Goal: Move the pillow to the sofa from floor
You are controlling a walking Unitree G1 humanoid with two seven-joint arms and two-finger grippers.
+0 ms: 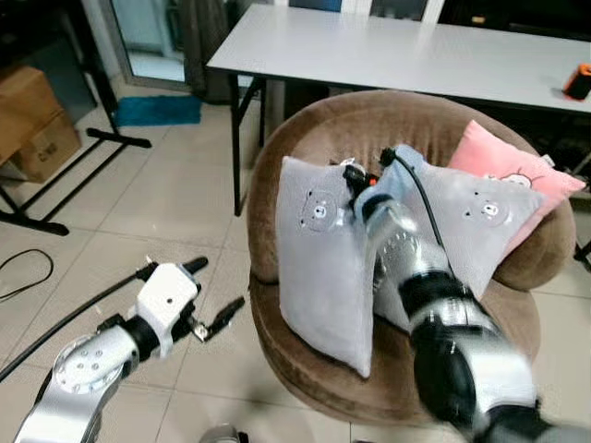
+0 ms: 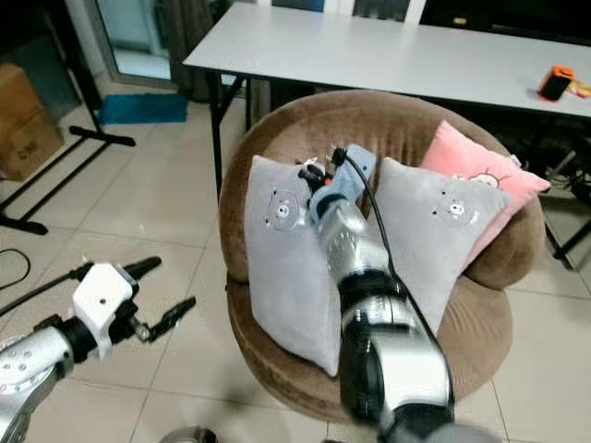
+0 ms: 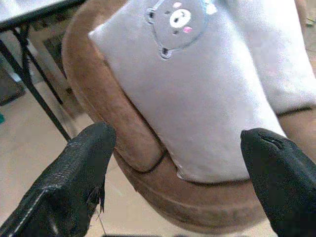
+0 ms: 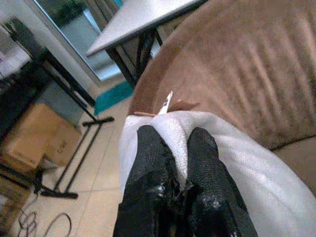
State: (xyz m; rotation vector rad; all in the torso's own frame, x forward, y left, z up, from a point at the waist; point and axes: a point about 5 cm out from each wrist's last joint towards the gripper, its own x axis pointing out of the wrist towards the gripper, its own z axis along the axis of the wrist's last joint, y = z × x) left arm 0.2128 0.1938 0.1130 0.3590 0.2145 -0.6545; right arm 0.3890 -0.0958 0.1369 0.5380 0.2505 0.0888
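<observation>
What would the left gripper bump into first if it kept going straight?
Probably the grey pillow on the sofa: it sits right between the left gripper's open fingers, though depth is hard to judge.

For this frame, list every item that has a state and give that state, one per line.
Grey bear-print pillow on the left: upright on the sofa seat, top edge pinched by the right hand.
Second grey bear-print pillow: leaning against the backrest.
Pink pillow: propped behind it.
Round brown sofa: holding three pillows.
Right hand: shut on the pillow.
Left hand: open, free, beside the sofa.
</observation>
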